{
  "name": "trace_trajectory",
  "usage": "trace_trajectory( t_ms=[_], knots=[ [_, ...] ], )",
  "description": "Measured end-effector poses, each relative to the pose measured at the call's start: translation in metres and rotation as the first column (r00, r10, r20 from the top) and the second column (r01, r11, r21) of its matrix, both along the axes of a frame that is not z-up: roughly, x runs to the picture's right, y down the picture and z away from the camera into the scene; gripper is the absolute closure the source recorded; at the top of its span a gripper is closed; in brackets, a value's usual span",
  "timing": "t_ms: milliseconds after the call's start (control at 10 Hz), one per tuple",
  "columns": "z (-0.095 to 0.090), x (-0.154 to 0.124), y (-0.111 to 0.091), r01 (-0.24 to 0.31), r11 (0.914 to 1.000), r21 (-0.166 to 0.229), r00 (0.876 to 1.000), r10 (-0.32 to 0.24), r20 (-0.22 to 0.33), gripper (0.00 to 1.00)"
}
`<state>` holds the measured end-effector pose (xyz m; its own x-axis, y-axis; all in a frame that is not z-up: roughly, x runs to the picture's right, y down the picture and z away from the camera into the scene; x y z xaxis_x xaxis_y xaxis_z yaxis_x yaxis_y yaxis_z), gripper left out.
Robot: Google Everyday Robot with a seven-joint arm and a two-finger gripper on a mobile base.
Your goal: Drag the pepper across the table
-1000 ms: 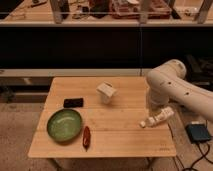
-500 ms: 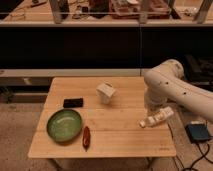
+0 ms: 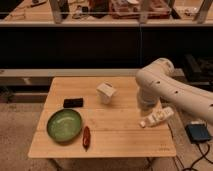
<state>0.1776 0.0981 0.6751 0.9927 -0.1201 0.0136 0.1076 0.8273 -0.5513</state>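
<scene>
Camera view: pepper (image 3: 86, 137) front-left on table (image 3: 122, 141); jaws well apart, right side.

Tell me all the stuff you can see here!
table: one, pale wood, middle of the view
bowl: one, green, table's front left
pepper: one, dark red, just right of the bowl, near the front edge
block: one, black, behind the bowl
box: one, white, table's back middle
device: one, dark, on the floor at right
arm: one, white, coming in from the right
gripper: one, white, high over the table's right side
</scene>
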Motion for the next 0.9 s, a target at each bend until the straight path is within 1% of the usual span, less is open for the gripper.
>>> trace_trajectory(
  t_ms=[100, 200, 400, 500, 700, 800, 900],
  knots=[
    [0.000, 0.000, -0.001, 0.000, 1.0000, 0.002, 1.000, 0.000, 0.000, 0.59],
    [-0.001, 0.000, 0.002, 0.013, 0.9999, 0.001, 1.000, -0.013, 0.009, 0.59],
    [-0.012, -0.007, 0.000, 0.011, 0.9999, 0.004, 1.000, -0.011, 0.010, 0.59],
    [-0.012, -0.011, -0.001, 0.010, 0.9999, 0.002, 1.000, -0.010, 0.012, 0.59],
    [-0.004, -0.001, -0.006, 0.016, 0.9999, -0.004, 1.000, -0.016, 0.009, 0.59],
    [-0.001, -0.003, -0.011, 0.025, 0.9997, -0.001, 1.000, -0.025, 0.013, 0.59],
    [-0.003, -0.009, -0.009, 0.020, 0.9998, -0.003, 1.000, -0.020, 0.015, 0.59]
  ],
)
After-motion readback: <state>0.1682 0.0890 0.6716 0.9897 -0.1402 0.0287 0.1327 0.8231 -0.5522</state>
